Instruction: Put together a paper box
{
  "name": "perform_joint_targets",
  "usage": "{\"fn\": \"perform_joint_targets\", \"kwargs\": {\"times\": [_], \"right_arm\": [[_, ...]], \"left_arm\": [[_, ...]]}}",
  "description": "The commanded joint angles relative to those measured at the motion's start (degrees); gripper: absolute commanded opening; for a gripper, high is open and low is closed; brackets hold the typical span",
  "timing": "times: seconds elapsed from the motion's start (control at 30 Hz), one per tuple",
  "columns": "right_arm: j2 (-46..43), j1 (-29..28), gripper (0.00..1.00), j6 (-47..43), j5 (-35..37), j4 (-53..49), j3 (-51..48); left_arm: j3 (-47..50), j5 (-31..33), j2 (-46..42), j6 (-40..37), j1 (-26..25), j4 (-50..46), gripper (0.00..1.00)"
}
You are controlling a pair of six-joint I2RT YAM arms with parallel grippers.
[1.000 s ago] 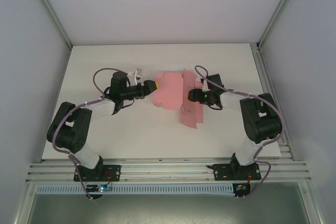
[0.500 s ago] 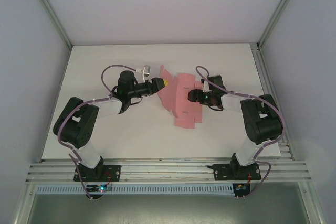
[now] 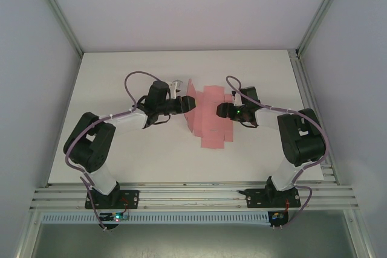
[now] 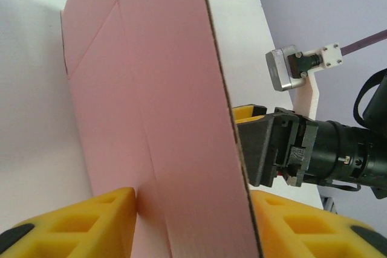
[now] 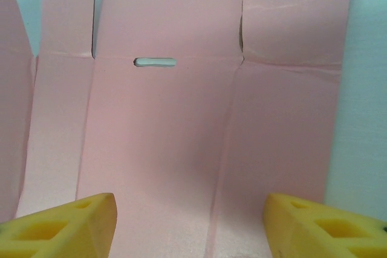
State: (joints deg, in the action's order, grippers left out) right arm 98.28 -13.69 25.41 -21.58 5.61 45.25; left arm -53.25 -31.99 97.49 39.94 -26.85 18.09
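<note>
Mid-table, centre of the overhead frame: the paper box (image 3: 213, 126) lies as a pink die-cut sheet, with the flap (image 4: 169, 119) on the frame's left side standing on edge. My left gripper (image 3: 188, 104) straddles that raised flap with a yellow finger on either side (image 4: 91, 222); I cannot tell whether they pinch it. My right gripper (image 3: 221, 110), jaws wide, sits over the flat panel near its slot (image 5: 155, 62). I judge the fold needs the right arm pinning the base while the left turns the flap along its crease, slowly, lest the thin card buckle.
</note>
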Motion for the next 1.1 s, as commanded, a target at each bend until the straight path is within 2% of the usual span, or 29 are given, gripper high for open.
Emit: {"fn": "perform_joint_targets", "kwargs": {"times": [0.0,0.1,0.2,0.33,0.37,0.43,0.5,0.63,0.67,0.73,0.9,1.07], "right_arm": [[2.0,0.0,0.69,1.0,0.3,-7.6,-1.6],[2.3,0.0,0.70,1.2,0.4,-7.7,-1.6],[2.6,0.0,0.69,1.1,0.6,-8.7,-1.3],[1.0,-0.2,0.71,0.5,5.5,-11.8,-0.8],[0.1,-0.2,0.73,0.2,6.8,-12.9,-0.6],[-2.1,-0.1,0.78,-1.1,7.1,-14.0,-0.3],[-5.4,-0.2,0.82,-2.6,7.0,-15.0,-0.4],[-15.6,0.3,0.98,-5.1,6.9,-16.4,-2.0],[-18.7,0.8,0.98,-5.5,6.4,-16.6,-3.0],[-25.7,2.9,0.98,-6.0,3.1,-16.0,-5.6],[-40.0,9.2,0.98,-3.2,-12.2,-5.9,-14.4],[-47.6,11.0,0.95,-0.1,-21.8,5.5,-19.1]], "left_arm": [[-2.1,1.5,-1.9,-3.7,-0.3,-5.1,0.49],[-1.9,1.9,-2.3,-3.9,-0.2,-5.4,0.45],[-3.1,3.4,-2.1,-4.6,-0.2,-9.0,0.35],[-4.6,9.7,-3.4,-7.4,-0.3,-17.1,0.32],[-4.9,11.5,-3.8,-8.2,-0.2,-18.7,0.28],[-4.7,14.2,-4.5,-9.6,-0.2,-20.6,0.09],[-4.5,14.2,-5.3,-11.6,-0.2,-20.9,0.00],[-3.5,12.2,-8.0,-15.0,-0.1,-19.6,0.00],[-2.9,10.9,-9.3,-15.3,0.0,-18.3,0.00],[-0.5,5.7,-12.9,-15.2,0.6,-12.6,0.00],[3.4,-2.3,-24.3,-12.7,0.8,-2.3,0.00],[4.2,-0.3,-33.6,-10.3,0.8,-2.5,0.00]]}}
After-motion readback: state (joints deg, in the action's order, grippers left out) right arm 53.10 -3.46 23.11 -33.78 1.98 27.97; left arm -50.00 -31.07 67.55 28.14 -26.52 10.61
